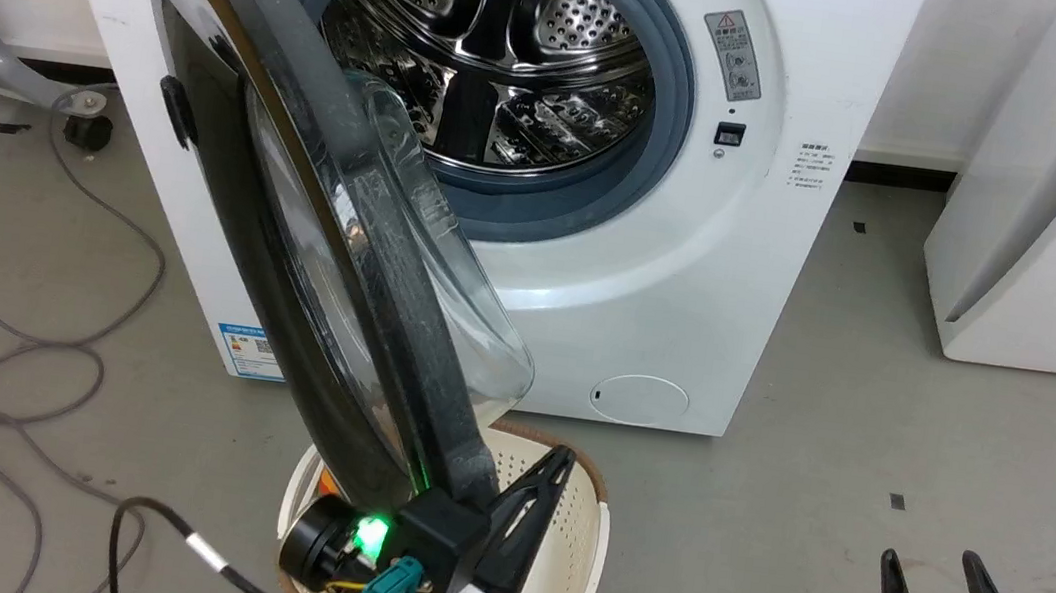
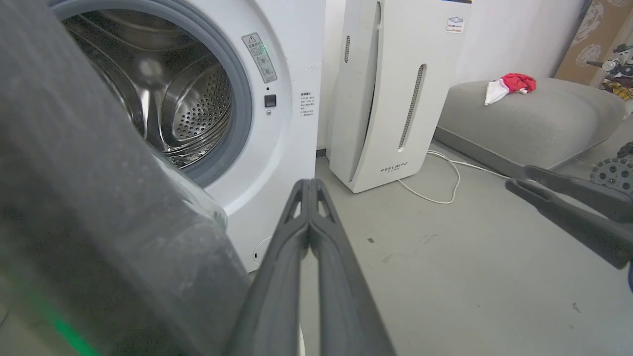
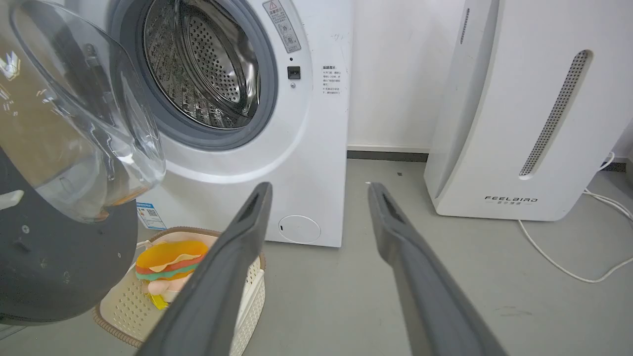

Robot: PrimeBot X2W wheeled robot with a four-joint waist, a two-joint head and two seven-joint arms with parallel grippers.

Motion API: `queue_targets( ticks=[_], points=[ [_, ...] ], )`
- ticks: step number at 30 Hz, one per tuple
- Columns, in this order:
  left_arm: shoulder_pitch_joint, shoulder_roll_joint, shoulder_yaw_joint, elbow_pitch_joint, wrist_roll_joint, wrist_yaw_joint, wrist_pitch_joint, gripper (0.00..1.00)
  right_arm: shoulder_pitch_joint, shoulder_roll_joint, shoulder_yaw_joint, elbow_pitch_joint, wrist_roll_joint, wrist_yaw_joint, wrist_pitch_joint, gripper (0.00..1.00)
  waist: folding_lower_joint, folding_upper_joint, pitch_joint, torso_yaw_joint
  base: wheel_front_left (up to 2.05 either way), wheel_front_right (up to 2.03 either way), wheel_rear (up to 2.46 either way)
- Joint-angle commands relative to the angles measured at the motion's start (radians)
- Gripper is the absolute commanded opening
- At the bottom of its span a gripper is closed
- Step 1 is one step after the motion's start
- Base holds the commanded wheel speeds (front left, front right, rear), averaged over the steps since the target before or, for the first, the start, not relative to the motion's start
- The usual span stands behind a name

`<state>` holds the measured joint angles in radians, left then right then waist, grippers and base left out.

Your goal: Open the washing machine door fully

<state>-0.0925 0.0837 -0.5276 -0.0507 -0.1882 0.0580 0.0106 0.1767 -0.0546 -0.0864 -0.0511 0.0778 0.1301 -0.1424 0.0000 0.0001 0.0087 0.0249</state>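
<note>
The door stands about half open, hinged at the machine's left. Judged stiff and heavy; its glass bowl looks slippery (push on the dark rim instead). The left gripper, shut and empty, sits just beside the rim's inner face. The right gripper is open, well apart. A basket stands beneath the free edge; cables cross the floor leftward.

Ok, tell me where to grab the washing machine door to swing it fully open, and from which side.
Probably the dark rim at the free edge of the washing machine door, nearest the robot. Come from the front: the door stands edge-on there, so jaws can straddle the rim. Avoid the bulging glass bowl, too smooth.
</note>
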Motion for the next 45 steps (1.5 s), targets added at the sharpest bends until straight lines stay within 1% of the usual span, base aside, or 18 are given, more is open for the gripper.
queue_targets(
  ticks=[1, 2, 3, 10, 15, 22, 26, 31, 37, 41, 45],
  points=[
    [0.019, 0.006, 0.014, -0.001, -0.008, 0.016, -0.002, 0.0, 0.009, 0.004, -0.001, -0.005, -0.005, 0.001, 0.001, 1.0, 0.0, -0.0001, -0.005, 0.003, 0.0, 0.0, 0.0],
    [0.03, 0.007, 0.016, -0.007, -0.01, 0.023, 0.0, 0.0, 0.012, 0.004, -0.001, -0.005, -0.005, 0.001, 0.002, 1.0, 0.0, -0.0001, -0.007, 0.004, 0.0, 0.0, 0.0],
    [0.07, 0.015, 0.028, -0.033, -0.018, 0.048, 0.011, 0.0, 0.018, 0.004, -0.002, -0.006, -0.003, 0.001, 0.004, 1.0, 0.0, -0.0001, -0.012, 0.008, 0.0, 0.0, 0.0],
    [0.162, 0.048, 0.077, -0.12, -0.015, 0.122, 0.029, 0.0, 0.033, 0.004, -0.003, -0.002, 0.007, 0.001, 0.006, 1.0, 0.0, -0.0001, -0.02, 0.04, 0.0, 0.0, 0.0],
    [0.221, 0.065, 0.093, -0.185, -0.013, 0.153, 0.03, 0.0, 0.04, 0.004, -0.009, -0.001, 0.01, 0.001, 0.007, 1.0, 0.0, -0.0001, -0.024, 0.072, 0.0, 0.0, 0.0],
    [0.302, 0.091, 0.139, -0.261, -0.017, 0.203, 0.013, 0.0, 0.047, 0.004, -0.019, -0.001, 0.008, 0.001, 0.01, 1.0, 0.0, -0.0001, -0.02, 0.156, 0.0, 0.0, 0.0],
    [0.327, 0.109, 0.177, -0.273, -0.026, 0.221, 0.003, 0.0, 0.045, 0.004, -0.027, -0.003, -0.003, 0.001, 0.016, 1.0, 0.0, -0.0001, -0.014, 0.202, 0.0, 0.0, 0.0],
    [0.336, 0.124, 0.234, -0.268, -0.056, 0.237, -0.004, 0.0, 0.037, 0.004, -0.034, -0.007, -0.008, 0.001, 0.022, 1.0, 0.0, -0.0001, -0.01, 0.244, 0.0, 0.0, 0.0],
    [0.334, 0.145, 0.332, -0.247, -0.091, 0.266, -0.034, 0.0, 0.029, 0.004, -0.031, -0.011, -0.01, 0.001, 0.032, 1.0, 0.0, -0.0001, -0.008, 0.258, 0.0, 0.0, 0.0],
    [0.309, 0.163, 0.393, -0.225, -0.112, 0.276, -0.054, 0.0, 0.03, 0.004, -0.03, -0.015, -0.01, 0.001, 0.038, 1.0, 0.0, -0.0001, -0.004, 0.26, 0.0, 0.0, 0.0],
    [0.244, 0.195, 0.452, -0.189, -0.131, 0.27, -0.074, 0.0, 0.027, 0.004, -0.028, -0.021, -0.012, 0.001, 0.045, 1.0, 0.0, -0.0001, 0.001, 0.256, 0.0, 0.0, 0.0]
  ],
)
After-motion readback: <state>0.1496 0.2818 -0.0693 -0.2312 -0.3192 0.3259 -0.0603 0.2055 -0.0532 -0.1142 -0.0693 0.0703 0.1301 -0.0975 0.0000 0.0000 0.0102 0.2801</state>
